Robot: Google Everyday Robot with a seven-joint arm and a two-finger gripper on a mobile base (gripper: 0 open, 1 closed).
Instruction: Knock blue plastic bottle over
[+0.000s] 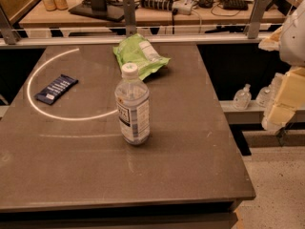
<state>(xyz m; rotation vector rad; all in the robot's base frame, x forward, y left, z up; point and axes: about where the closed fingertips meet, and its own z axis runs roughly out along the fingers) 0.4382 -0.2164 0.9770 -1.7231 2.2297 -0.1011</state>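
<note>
The blue plastic bottle (132, 105) stands upright near the middle of the dark table (71, 175). It is clear and ribbed, with a white cap and a white and pale-blue label. My gripper (281, 109) is at the right edge of the view, off the table's right side and well apart from the bottle. It shows as pale yellow blocks below a white arm part.
A flat green snack bag (139, 55) lies behind the bottle. A dark blue packet (56, 88) lies at the left, inside a white ring mark. Small clear pump-top bottles (242, 98) stand on a ledge to the right. A cluttered desk with cables (162, 4) is behind.
</note>
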